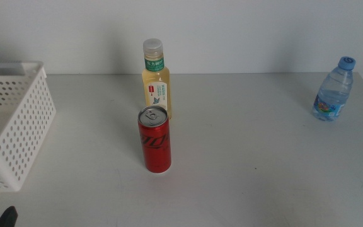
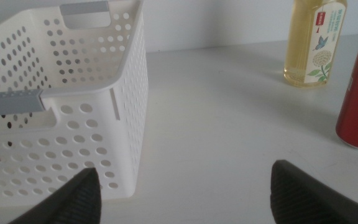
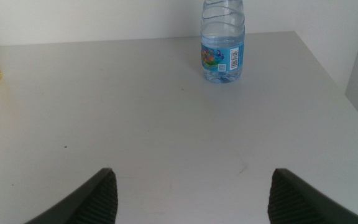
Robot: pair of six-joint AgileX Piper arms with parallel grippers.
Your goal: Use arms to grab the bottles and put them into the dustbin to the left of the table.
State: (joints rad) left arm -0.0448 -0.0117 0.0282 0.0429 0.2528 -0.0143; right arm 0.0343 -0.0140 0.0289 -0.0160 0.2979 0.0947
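Nothing is held yet: the left gripper [image 2: 182,190] hovers well above the near left edge of the surface [image 1: 244,164], its fingers [image 2: 73,199] spread wide and empty, with only a dark tip showing in the middle view. The right gripper [image 3: 191,196] also has its fingers [image 3: 89,199] spread and empty, and it is out of the middle view. The step in hand looks like the first reach, and the left arm seems best placed for it, since the bin [image 1: 17,120] stands just beside that gripper at the left edge. The can [image 1: 154,139] is the nearest target, upright near the centre. I would bring the open fingers in level around its middle, from the side away from the juice bottle [image 1: 155,79], which stands close behind it and could be knocked over. It should then be lifted clear of the bin's wall before release. The right arm faces the water bottle [image 3: 223,43], upright at the far right corner near the edge, so closing gently matters there, as a light bottle may tip or slide off. Counted from near to far: two grippers, one bin, one can, one juice bottle, one water bottle. That makes three containers to clear, all still on the surface, and the bin looks empty as far as the views show.
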